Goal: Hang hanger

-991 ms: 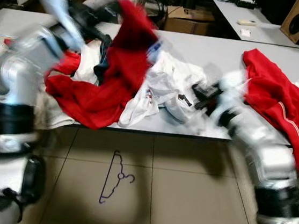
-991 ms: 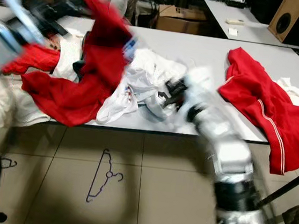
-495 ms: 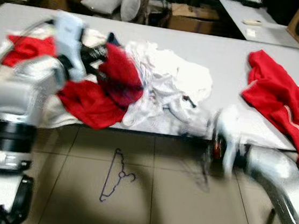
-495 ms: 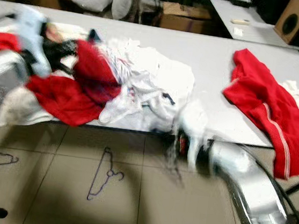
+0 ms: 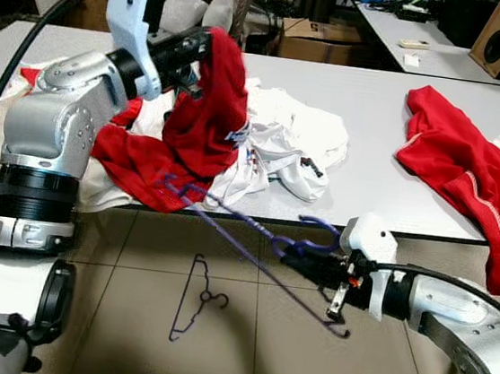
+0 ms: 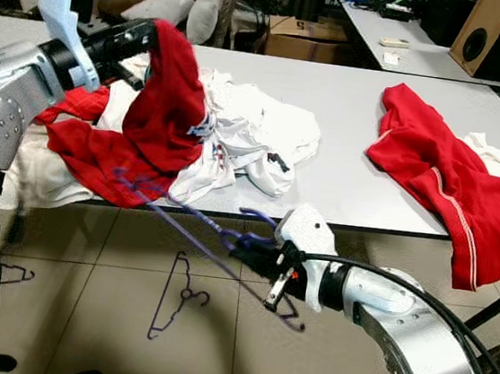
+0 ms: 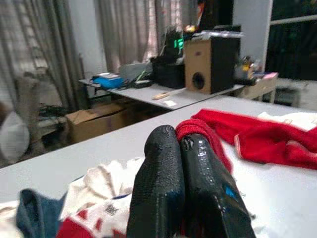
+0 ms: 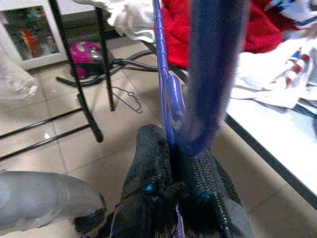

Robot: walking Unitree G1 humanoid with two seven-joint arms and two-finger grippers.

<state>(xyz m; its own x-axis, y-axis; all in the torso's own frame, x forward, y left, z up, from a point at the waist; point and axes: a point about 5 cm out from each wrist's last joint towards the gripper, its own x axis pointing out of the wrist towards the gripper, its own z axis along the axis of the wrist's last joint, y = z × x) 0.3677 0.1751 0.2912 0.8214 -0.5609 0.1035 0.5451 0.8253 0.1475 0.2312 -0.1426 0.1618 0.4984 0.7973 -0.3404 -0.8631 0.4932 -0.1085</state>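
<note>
**A:** What is most likely to go wrong?

**B:** The red garment (image 5: 207, 101) is the big one. The left gripper (image 5: 201, 48) has its fingers pinched shut on a fold of it and holds it up over the left end of the grey table (image 5: 376, 111), with the rest draped into the clothes pile (image 5: 272, 149). My guess is that as the cloth lifts it could drag the white pieces off the front edge.

**B:** Then the purple hanger (image 5: 253, 237). The right gripper (image 5: 300, 260) is clamped on it near the hook, below and in front of the table's front edge. Its long bar reaches up to the red cloth hanging over that edge. It looks thin and springy, so I'd expect it to snag the fabric or twist in the grip.

**A:** And room to move?

**B:** The middle of the table is bare, between the pile and a second red garment (image 5: 468, 176) at the right end, which hangs over the right front corner. The tiled floor (image 5: 125, 335) in front is open, apart from two spare hangers (image 5: 194, 298) lying there, well clear of both arms.
</note>
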